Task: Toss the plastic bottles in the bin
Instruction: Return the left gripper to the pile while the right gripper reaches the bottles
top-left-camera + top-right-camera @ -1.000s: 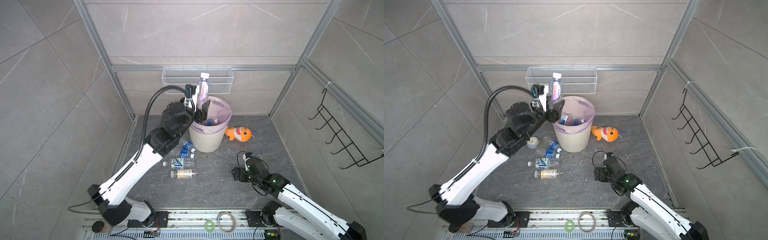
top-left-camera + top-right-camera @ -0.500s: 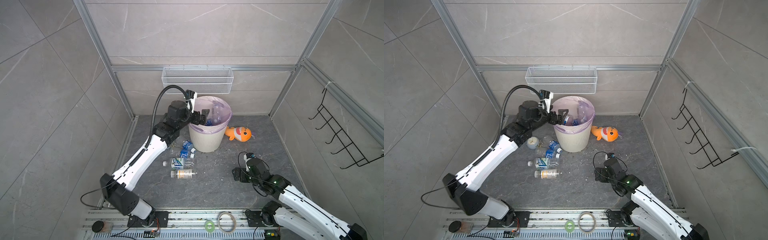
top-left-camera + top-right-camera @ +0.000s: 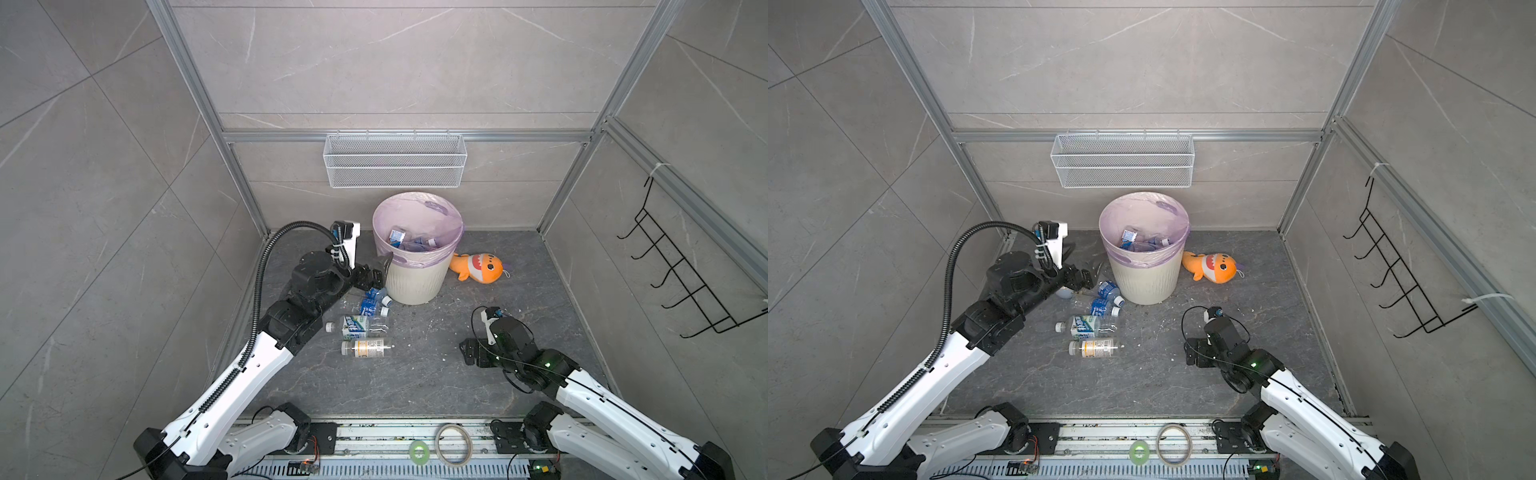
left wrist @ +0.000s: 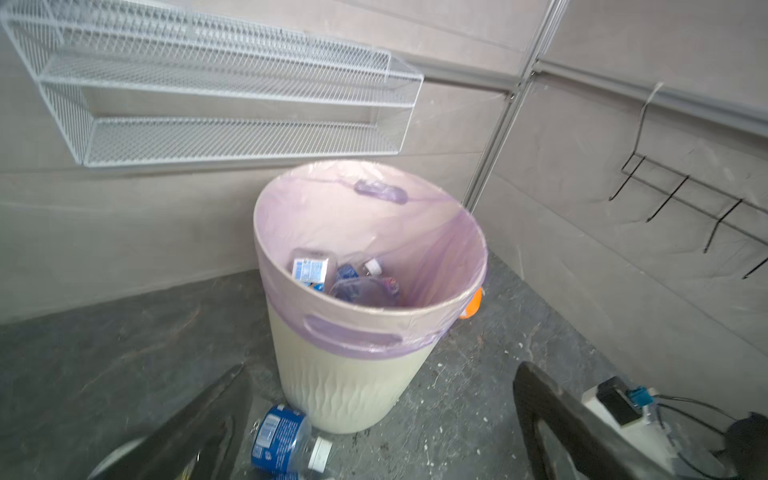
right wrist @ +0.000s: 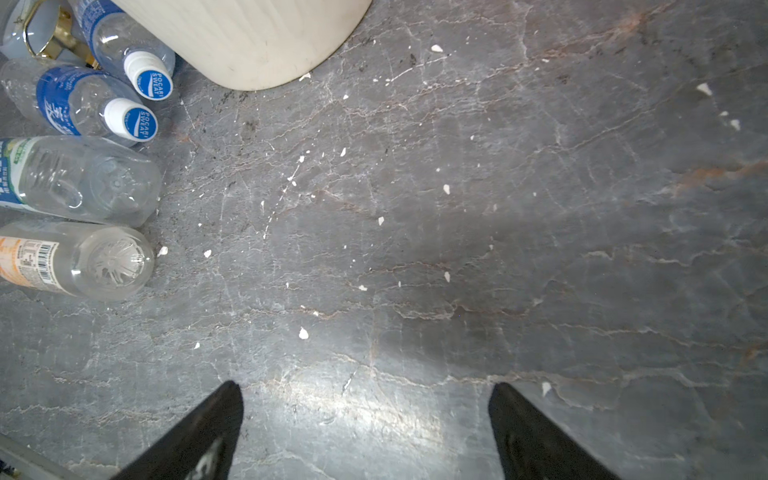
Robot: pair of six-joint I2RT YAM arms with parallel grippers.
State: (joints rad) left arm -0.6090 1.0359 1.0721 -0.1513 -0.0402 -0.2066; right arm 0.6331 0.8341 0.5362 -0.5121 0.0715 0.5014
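A second earlier the left gripper (image 3: pixel 376 272) held a bottle upright above the bin (image 3: pixel 417 249); half a second earlier it hung at the rim with its jaws spread and the bottle was in the liner. Now it has come down beside the bin but is still high over the floor, at about 9 o'clock from the bin in both top views, its jaws wide apart and empty. The right gripper (image 3: pixel 468 352) has barely shifted over the floor (image 3: pixel 415 374).

The bin stands at 12 o'clock on the floor against the back wall, under the wire basket (image 3: pixel 395 160). Several plastic bottles (image 3: pixel 409 241) lie heaped inside its liner.

Four more bottles lie on the floor at about 7 o'clock from the bin. Two blue-labelled bottles (image 3: pixel 1106 297) rest just beside its base, directly under the left gripper. Below them lies a green-labelled bottle (image 3: pixel 359 326), then an orange-labelled bottle (image 3: pixel 368 347), both on their sides with caps pointing to 9 o'clock.

The right gripper hovers well apart at 4 o'clock from the bin, jaws spread wide with nothing between them; in the right wrist view the bottles lie far off to one side of its fingertips (image 5: pixel 216 424).

An orange plush shark (image 3: pixel 478 268) lies at 3 o'clock from the bin.
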